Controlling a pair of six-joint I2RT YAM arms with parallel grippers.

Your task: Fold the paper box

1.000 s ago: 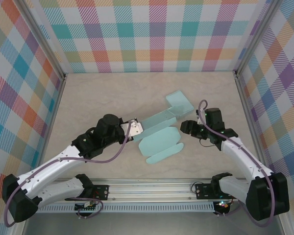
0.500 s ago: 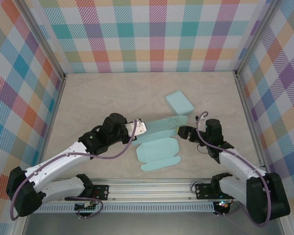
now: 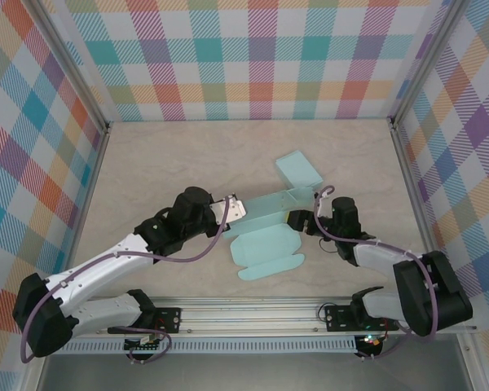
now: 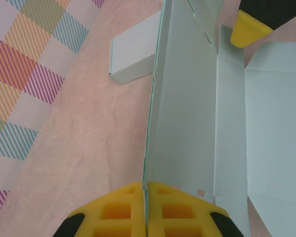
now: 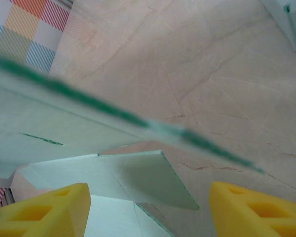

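**Top view.** The paper box [image 3: 265,218], pale teal and partly unfolded, lies on the table [image 3: 171,155] between the two grippers. Plaid walls [image 3: 253,57] stand well apart from the box on three sides, and a metal rail [image 3: 253,314] runs along its near side. The left gripper [image 3: 233,208] meets the box's left end, the right gripper [image 3: 298,220] its right end.

**Left wrist view.** The left gripper [image 4: 145,190] is pinched tight on the edge of an upright panel of the paper box [image 4: 182,123]. A yellow fingertip [image 4: 249,28] of the right gripper sits at the box's far end.

**Right wrist view.** The right gripper [image 5: 148,207] stands wide, its fingers [image 5: 44,207] on either side of a flap of the paper box [image 5: 128,177]. Whether they touch it cannot be told. A blurred panel edge crosses in front.
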